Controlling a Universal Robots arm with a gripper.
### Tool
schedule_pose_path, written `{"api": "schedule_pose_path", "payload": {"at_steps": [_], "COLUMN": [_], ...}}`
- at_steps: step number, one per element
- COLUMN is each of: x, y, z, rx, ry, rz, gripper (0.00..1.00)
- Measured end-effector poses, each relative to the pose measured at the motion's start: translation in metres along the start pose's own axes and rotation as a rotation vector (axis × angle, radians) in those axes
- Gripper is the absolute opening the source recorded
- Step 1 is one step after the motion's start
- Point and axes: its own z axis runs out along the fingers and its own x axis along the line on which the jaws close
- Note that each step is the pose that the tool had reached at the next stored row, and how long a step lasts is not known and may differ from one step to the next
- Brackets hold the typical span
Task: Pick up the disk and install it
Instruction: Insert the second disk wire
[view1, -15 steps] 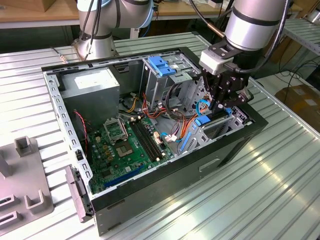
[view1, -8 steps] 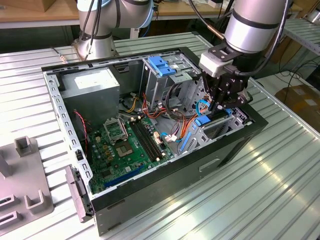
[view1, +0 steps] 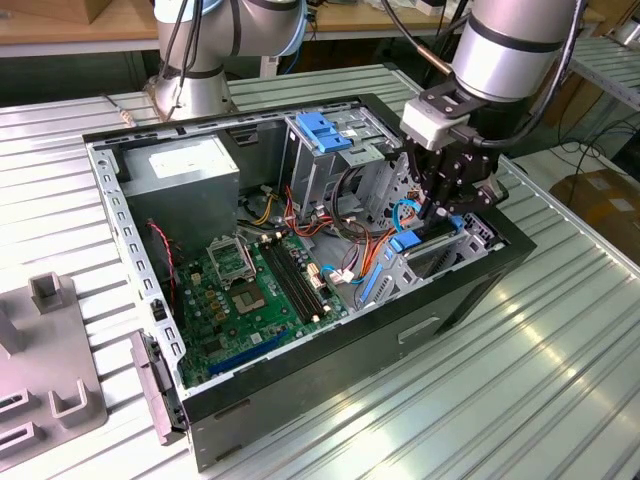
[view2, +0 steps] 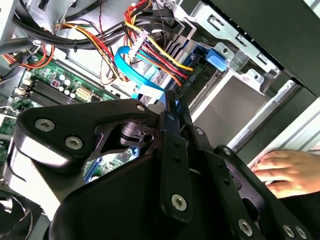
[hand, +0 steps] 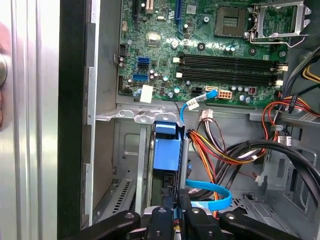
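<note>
A big black computer case (view1: 470, 290) lay open on a ribbed silver metal table (view1: 560, 380). Inside it sat a green circuit board (view1: 240, 300), a grey metal power box (view1: 190, 170) and a metal cage with a blue plastic handle (view1: 322, 130). Red, yellow and orange wires (hand: 225, 150) lay bunched beside a curled flat blue cable (hand: 212, 192). A grey plastic holder (view1: 50, 370) stood on the table near the case.

Silver arm (view1: 505, 45) (black gripper (view1: 447, 205)).
</note>
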Motion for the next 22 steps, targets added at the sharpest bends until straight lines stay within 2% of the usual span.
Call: {"api": "schedule_pose_path", "payload": {"at_steps": [2,3,4,7,9,22], "x": [0.0027,0.0042,0.0054,0.0098,0.0117,0.0117], "y": [0.0002,0.0003,0.0004,0.0007,0.0008,0.0014], "z": [0.0,0.0,0.0001,0.0002,0.0002,0.0053], "rx": [0.0022,0.0028,0.003,0.0033,0.0034,0.0038], "ry": [-0.0342,-0.0423,-0.0459,-0.0518,-0.0531,-0.0584], "rz": [0.004,0.005,0.005,0.006,0.006,0.007], "gripper": [0.16,0.16,0.16,0.16,0.16,0.16]}}
